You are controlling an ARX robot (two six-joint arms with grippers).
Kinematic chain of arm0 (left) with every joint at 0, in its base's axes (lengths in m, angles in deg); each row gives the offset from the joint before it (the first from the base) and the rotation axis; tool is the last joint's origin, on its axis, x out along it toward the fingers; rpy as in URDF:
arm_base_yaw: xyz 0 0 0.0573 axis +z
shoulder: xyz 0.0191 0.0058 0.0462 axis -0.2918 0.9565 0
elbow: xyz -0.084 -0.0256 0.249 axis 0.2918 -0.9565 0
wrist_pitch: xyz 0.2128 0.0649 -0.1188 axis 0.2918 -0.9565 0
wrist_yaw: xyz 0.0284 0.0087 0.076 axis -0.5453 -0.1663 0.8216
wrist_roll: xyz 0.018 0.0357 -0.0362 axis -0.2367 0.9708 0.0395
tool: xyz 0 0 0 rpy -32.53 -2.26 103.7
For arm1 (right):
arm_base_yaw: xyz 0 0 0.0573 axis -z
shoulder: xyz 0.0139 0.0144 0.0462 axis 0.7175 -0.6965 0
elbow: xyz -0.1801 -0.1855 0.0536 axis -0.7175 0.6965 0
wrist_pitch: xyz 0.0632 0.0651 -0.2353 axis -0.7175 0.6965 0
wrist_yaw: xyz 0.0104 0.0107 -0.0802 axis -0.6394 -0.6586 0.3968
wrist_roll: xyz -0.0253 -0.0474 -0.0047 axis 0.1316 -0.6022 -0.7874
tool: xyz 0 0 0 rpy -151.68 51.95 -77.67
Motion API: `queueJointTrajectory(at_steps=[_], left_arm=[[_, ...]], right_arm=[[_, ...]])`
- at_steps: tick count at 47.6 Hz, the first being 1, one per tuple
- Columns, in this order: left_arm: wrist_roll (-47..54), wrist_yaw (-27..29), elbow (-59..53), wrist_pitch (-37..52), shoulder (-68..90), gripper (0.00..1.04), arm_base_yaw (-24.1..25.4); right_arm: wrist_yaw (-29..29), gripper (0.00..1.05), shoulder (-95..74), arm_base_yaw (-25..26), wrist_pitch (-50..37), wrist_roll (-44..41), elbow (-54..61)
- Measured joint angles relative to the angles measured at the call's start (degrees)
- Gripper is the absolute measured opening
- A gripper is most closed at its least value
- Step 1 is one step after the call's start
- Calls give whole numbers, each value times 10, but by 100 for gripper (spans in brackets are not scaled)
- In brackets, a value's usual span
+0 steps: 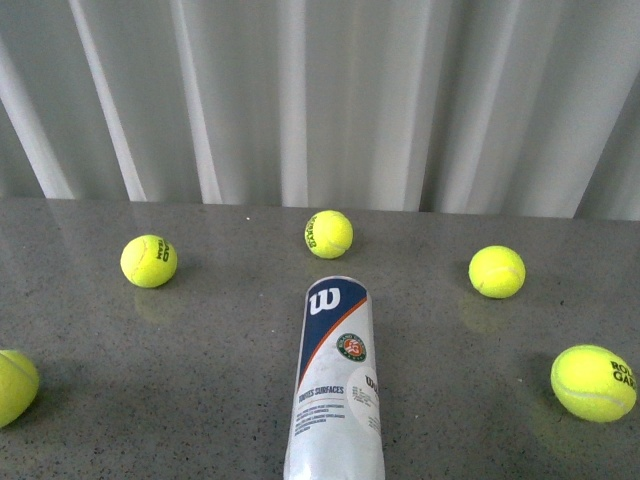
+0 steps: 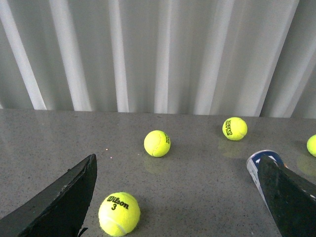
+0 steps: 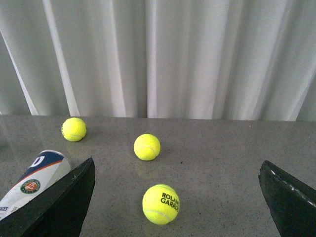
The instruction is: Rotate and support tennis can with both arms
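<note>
Wilson tennis can point(image 1: 335, 385) lies flat on the grey table point(image 1: 200, 400), yellow tennis balls point(image 1: 328, 233) around it. Left tool point(image 2: 176, 165) and right tool point(image 3: 177, 164) both have their jaws wide apart.

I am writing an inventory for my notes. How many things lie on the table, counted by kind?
Balls: 5
Can: 1
Total: 6

Five yellow tennis balls lie well apart on the grey speckled tabletop point(image 1: 200, 340) — a far-centre ball point(image 1: 328, 234), a far-left ball point(image 1: 149, 261), a far-right ball point(image 1: 497, 271), a near-right ball point(image 1: 593, 383) printed in black, and a near-left ball point(image 1: 12, 387) cut by the frame. A white pleated curtain point(image 1: 300, 100) hangs behind.
</note>
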Motion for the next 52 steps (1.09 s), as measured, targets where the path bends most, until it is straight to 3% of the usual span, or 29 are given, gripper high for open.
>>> queueJointTrajectory(at_steps=[52], left_arm=[[0, 0, 0, 0, 0, 98, 0]], right_arm=[[0, 98, 0, 0, 0, 0, 0]])
